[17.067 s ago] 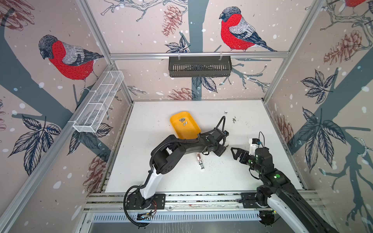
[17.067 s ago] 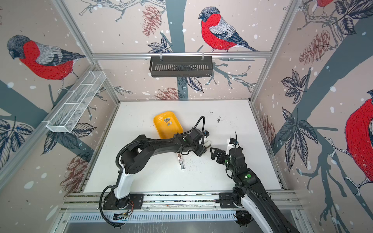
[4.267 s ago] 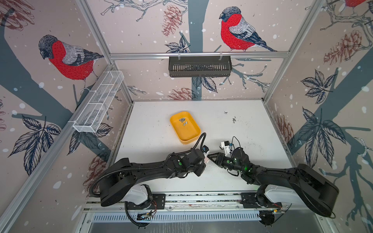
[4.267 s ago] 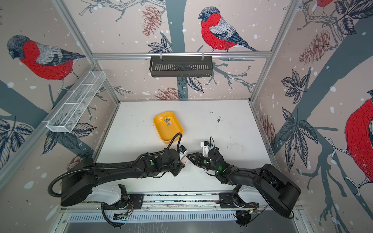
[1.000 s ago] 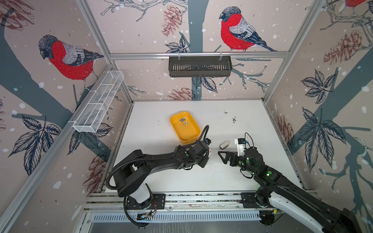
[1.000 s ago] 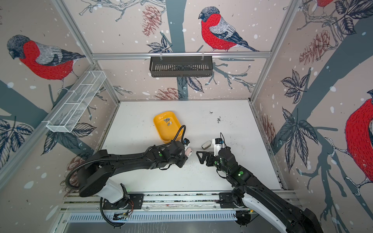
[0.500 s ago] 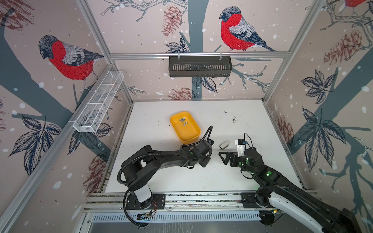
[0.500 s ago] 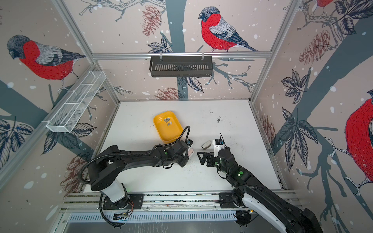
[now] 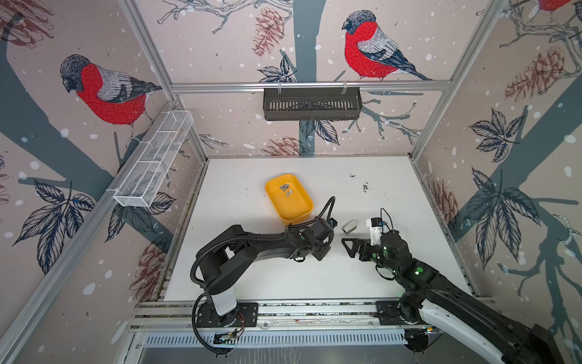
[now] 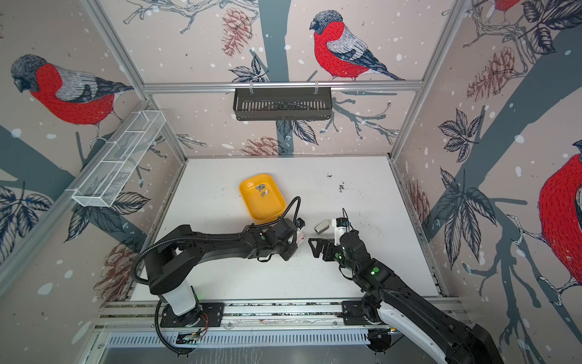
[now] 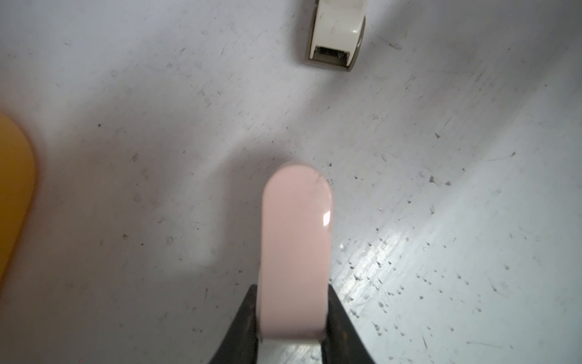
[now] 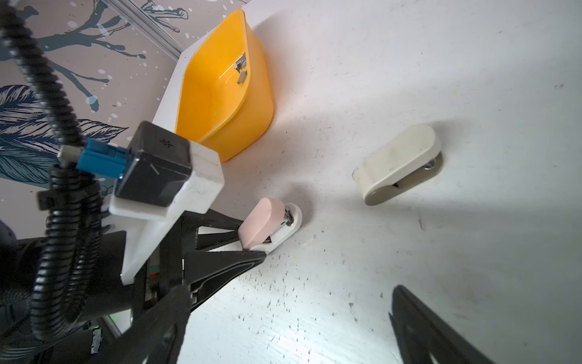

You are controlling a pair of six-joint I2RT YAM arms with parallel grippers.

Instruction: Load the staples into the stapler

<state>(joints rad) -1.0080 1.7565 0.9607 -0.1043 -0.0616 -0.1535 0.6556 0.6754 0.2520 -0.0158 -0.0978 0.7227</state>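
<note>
right fingers: spread wide and empty, low over the table towards its front edge, right of the middle; same place and same spread as a second before.
left fingers: clamped on the rear end of the pink stapler, in the middle of the table; barely shifted over the last second, though the arm's elbow was drawn in nearer its base.
gap: some four seconds before, the two sets of fingers nearly met at the front middle; now a clear stretch of table lay between them.
pink stapler: nose pointed away from the left arm, its white base low over the table; whether it touched, I could not tell.
cream stapler: lay closed on the table just behind that gap, untouched, where it was a second before.
yellow tray: left of the middle, towards the back edge, its near corner just behind the left wrist; unmoved.
staples: a few small grey strips in the tray's far end.
</note>
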